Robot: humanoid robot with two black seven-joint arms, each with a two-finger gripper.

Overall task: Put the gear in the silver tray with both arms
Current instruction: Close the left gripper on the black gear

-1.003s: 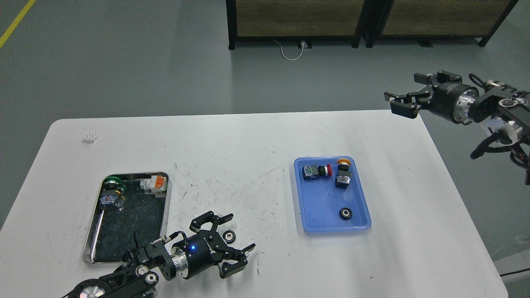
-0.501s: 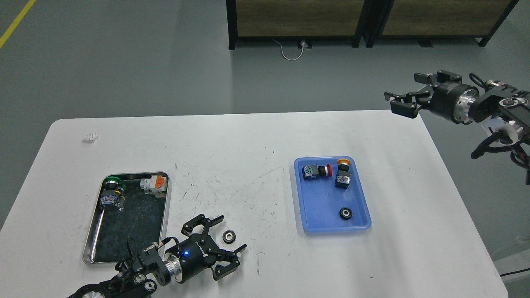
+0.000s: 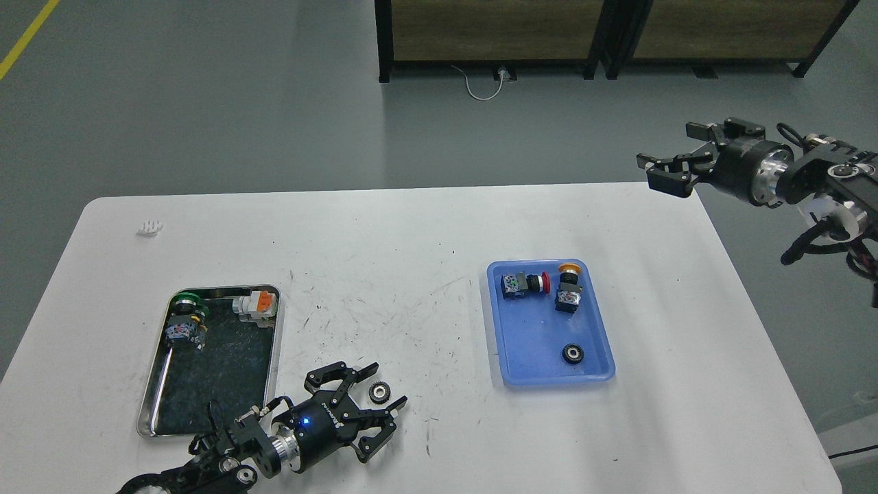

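Observation:
A small black toothed gear (image 3: 378,392) lies on the white table (image 3: 411,240) between the silver tray (image 3: 276,343) and the blue tray. My left gripper (image 3: 384,387) is open, low at the front, its fingers (image 3: 343,374) spread on either side of the gear, not closed on it. The silver tray at the left holds a green-capped push button (image 3: 185,319) and a white and orange part (image 3: 257,305). My right gripper (image 3: 675,171) is open and empty, held in the air past the table's far right corner.
A blue plastic tray (image 3: 597,329) at the right holds a red push button (image 3: 523,283), a yellow push button (image 3: 568,289) and a black ring-shaped part (image 3: 573,353). A small white object (image 3: 149,228) lies at the far left. Dark cabinets stand behind the table.
My left gripper has drawn back toward the front left and lowered; its fingers now close in around the gear. The gear stays in place. The right arm has barely moved.

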